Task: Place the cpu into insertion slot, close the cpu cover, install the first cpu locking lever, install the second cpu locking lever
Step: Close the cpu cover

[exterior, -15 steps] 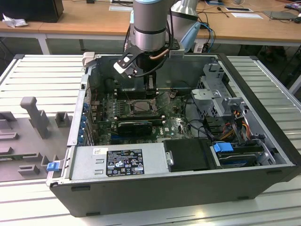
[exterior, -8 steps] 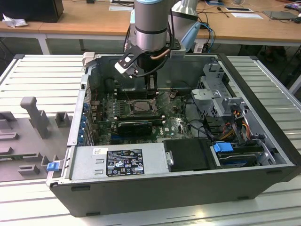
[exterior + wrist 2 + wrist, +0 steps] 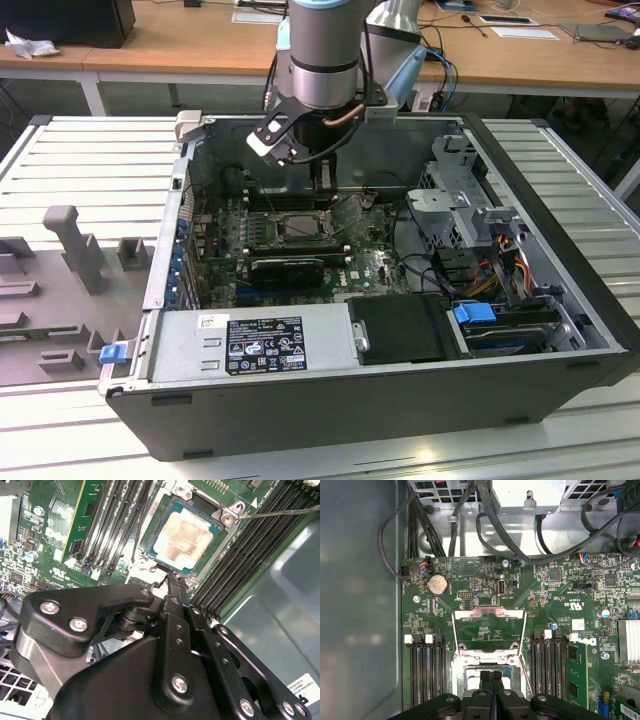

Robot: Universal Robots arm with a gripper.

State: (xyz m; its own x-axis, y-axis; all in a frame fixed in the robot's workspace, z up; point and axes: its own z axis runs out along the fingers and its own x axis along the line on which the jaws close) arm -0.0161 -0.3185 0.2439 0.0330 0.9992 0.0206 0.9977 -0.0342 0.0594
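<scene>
Claw [image 3: 172, 578] fingers closest, shut tight together, nothing gripped, tips just beside the insertion slot [image 3: 201, 502] edge. I see the cpu [image 3: 184, 536] lying flat inside that slot. In the first wrist view the cpu cover [image 3: 489, 614] is flipped open, toward the coin battery [image 3: 438, 585]. Open computer case [image 3: 300, 400] sits on the slatted worktop [image 3: 90, 150].
</scene>
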